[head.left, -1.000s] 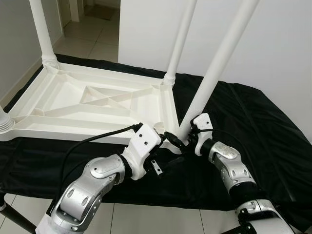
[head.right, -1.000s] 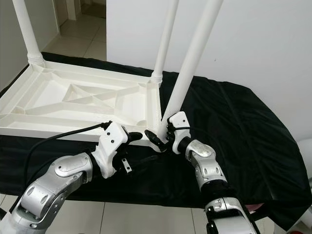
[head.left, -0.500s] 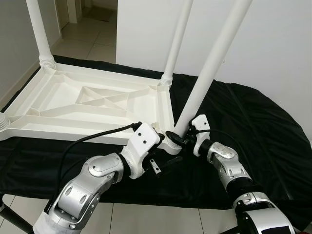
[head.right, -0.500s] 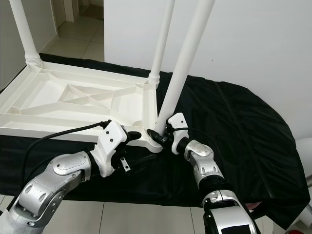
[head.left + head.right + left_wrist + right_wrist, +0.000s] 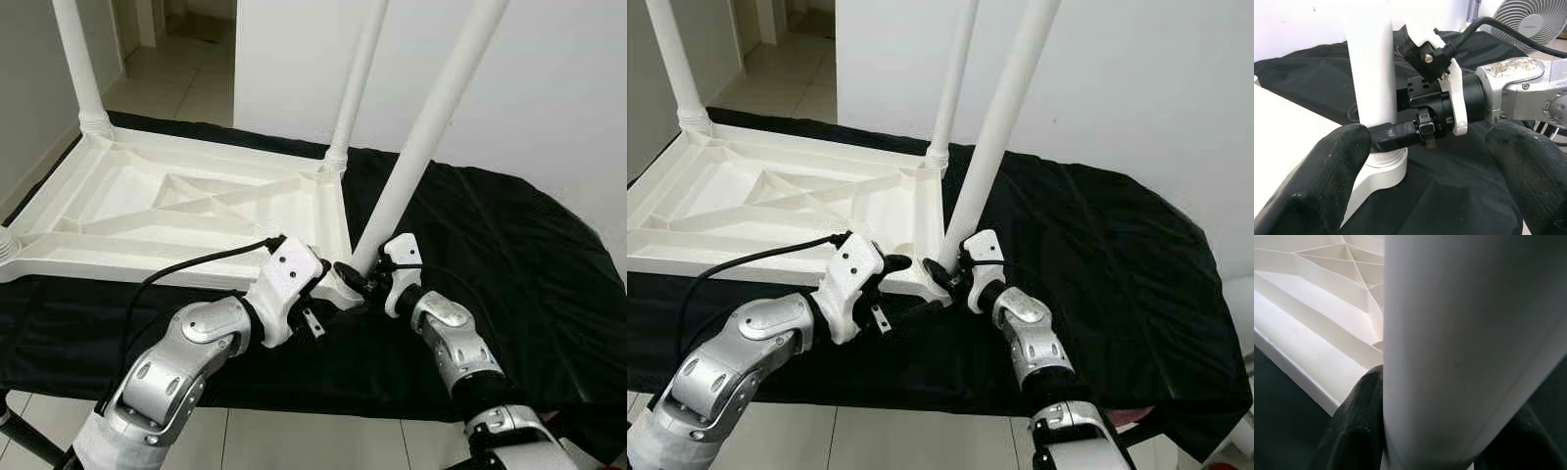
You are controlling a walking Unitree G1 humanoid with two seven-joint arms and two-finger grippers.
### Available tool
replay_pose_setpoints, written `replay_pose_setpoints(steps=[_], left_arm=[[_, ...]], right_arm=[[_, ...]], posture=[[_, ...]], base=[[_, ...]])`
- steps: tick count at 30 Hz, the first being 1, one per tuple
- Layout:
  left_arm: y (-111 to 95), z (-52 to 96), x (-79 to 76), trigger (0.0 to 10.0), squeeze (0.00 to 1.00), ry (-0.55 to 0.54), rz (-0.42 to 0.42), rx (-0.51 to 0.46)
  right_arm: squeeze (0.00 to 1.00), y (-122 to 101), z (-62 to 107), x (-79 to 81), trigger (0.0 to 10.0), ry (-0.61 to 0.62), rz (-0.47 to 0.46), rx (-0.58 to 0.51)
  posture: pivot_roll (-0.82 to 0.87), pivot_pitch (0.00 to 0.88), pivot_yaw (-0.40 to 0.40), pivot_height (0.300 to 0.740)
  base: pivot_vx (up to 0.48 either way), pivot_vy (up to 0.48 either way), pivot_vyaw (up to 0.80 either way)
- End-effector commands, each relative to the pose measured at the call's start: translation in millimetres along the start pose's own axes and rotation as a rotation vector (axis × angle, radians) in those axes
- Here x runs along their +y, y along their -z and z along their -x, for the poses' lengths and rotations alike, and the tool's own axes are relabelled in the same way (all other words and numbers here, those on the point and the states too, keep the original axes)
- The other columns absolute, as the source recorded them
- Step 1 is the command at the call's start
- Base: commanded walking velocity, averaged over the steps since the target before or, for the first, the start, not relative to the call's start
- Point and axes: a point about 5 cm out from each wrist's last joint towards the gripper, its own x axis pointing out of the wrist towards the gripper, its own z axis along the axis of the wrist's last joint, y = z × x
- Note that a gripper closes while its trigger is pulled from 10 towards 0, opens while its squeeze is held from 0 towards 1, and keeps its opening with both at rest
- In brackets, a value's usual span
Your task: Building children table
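At the left of the head views, a white tabletop (image 5: 186, 211) lies upside down on a black cloth (image 5: 509, 255), ribbed underside up like a shallow tray with nothing lying in it. Legs stand in its corners: one at upper left (image 5: 78, 64), one at the far right corner (image 5: 355, 83), a stub at the left edge (image 5: 6, 245). The near-right leg (image 5: 423, 147) leans toward the upper right, its foot at the corner socket (image 5: 343, 286). The right gripper (image 5: 355, 278) is clamped on that leg just above the socket; the right wrist view shows a finger (image 5: 1359, 426) pressed against it. The left gripper (image 5: 318, 311), just beside that corner, is spread wide in its wrist view, fingers (image 5: 1322, 181) holding nothing. That view also shows a fan (image 5: 1528, 22) at upper right.
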Motion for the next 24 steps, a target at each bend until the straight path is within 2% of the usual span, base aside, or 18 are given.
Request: replay_pose_setpoints(steps=[1,2,3,4,5,7,8,9,12,14,17,18,19,20,24], left_arm=[[0,-2.4,2.0,10.0,0.0,-0.012,-0.005,0.002],[3,-2.6,4.0,10.0,0.0,-0.024,-0.004,0.015],[3,-2.6,4.0,10.0,0.0,-0.024,-0.004,0.015],[5,-2.4,5.3,10.0,0.0,-0.032,-0.004,0.023],[5,-2.4,5.3,10.0,0.0,-0.032,-0.004,0.023],[7,-3.0,8.5,10.0,0.0,-0.042,-0.005,0.029],[7,-3.0,8.5,10.0,0.0,-0.042,-0.005,0.029],[7,-3.8,10.0,10.0,0.0,-0.044,-0.008,0.028],[7,-4.1,10.3,10.0,0.0,-0.045,-0.01,0.028],[7,-5.1,11.2,10.0,0.0,-0.047,-0.011,0.025],[7,-6.4,11.4,10.0,0.0,-0.049,-0.008,0.02],[7,-6.7,11.3,10.0,0.0,-0.049,-0.009,0.017],[7,-6.7,11.3,10.0,0.0,-0.049,-0.009,0.017],[7,-6.9,11.3,10.0,0.0,-0.056,-0.012,0.014],[7,-6.7,12.8,10.0,0.0,-0.077,-0.012,0.006]], right_arm=[[0.0,5,2.0,1.2,0.0,0.013,0.005,0.035],[0.0,3,1.2,7.6,0.0,0.091,-0.024,0.02],[0.0,3,1.2,7.6,0.0,0.091,-0.024,0.02],[0.0,2,1.0,12.9,0.0,0.177,-0.052,0.013],[0.0,2,1.0,12.9,0.0,0.177,-0.052,0.013],[0.0,-1,2.0,21.6,0.0,0.396,-0.085,0.028],[0.0,-1,2.0,21.6,0.0,0.396,-0.085,0.028],[0.0,-2,3.2,25.1,0.0,0.529,-0.11,0.043],[0.0,-3,3.7,26.0,0.0,0.565,-0.118,0.045],[0.0,-7,2.6,32.6,0.0,0.597,-0.142,0.037],[0.0,-11,-0.3,38.8,0.0,0.556,-0.163,0.003],[0.0,-13,1.1,37.9,4.7,0.547,-0.153,-0.007],[0.0,-13,1.1,37.9,4.7,0.547,-0.153,-0.007],[1.0,-15,6.9,34.3,10.0,0.567,-0.147,-0.016],[1.0,-19,12.5,33.6,10.0,0.595,-0.155,-0.033]], posture=[[0.05,0.0,-0.127,0.74],[0.04,0.0,-0.125,0.74],[0.04,0.0,-0.125,0.74],[0.04,0.0,-0.124,0.74],[0.04,0.0,-0.124,0.74],[0.04,0.0,-0.125,0.74],[0.04,0.0,-0.125,0.74],[0.03,0.0,-0.126,0.74],[0.03,0.0,-0.126,0.74],[0.03,0.0,-0.126,0.74],[0.03,0.0,-0.128,0.74],[0.03,0.0,-0.131,0.74],[0.03,0.0,-0.131,0.74],[0.04,0.0,-0.139,0.74],[0.04,0.0,-0.141,0.74]], base=[[0.0,0.0,0.0],[0.0,0.0,0.0],[0.0,0.0,0.0],[0.0,0.0,0.0],[0.0,0.0,0.0],[0.0,0.0,0.0],[0.0,0.0,0.0],[0.0,0.0,0.0],[0.0,0.0,0.0],[0.0,0.0,0.0],[0.0,0.0,0.0],[0.0,0.0,0.0],[0.0,0.0,0.0],[0.0,0.0,0.0],[0.0,0.0,0.0]])
